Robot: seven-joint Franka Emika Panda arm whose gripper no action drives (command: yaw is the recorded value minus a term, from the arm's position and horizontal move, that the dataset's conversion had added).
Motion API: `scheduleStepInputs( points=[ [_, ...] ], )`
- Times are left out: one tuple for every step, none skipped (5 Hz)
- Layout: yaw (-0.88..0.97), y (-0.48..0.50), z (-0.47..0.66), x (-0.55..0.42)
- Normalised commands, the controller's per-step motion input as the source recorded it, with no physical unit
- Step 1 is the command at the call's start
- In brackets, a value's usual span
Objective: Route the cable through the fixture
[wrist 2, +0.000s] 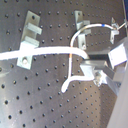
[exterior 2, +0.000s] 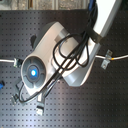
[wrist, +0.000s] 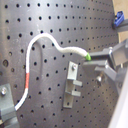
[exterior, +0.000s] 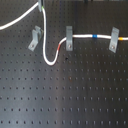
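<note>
**Perforated board, arm, cable, clips**

Black perforated board [exterior: 75, 95]: spans the first exterior view. Arm [exterior 2: 55, 55]: fills the second exterior view. Cable [exterior: 47, 52]: white, hangs in a loop between the fixture [exterior: 34, 39], set aslant, and an upright clip [exterior: 68, 38], then runs on to a second clip [exterior: 114, 40]. Gripper [wrist: 97, 64]: clenched on the cable beside a green mark [wrist: 88, 57]. Red mark [exterior: 59, 46]: near the middle clip.

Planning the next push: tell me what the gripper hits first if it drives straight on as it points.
Probably the perforated board: in the first wrist view the gripper, shut on the cable, points toward it. Depth is unclear, so it might reach the slanted metal clip bracket instead.
</note>
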Motion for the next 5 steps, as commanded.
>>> scheduleStepInputs(
  points=[
    [0.0,0.077,0.31,-0.16],
    [-0.14,0.186,0.29,-0.448],
    [-0.32,0.158,0.17,-0.379],
    [-0.68,0.095,0.18,-0.237],
    [-0.9,0.071,0.25,-0.089]
  ],
)
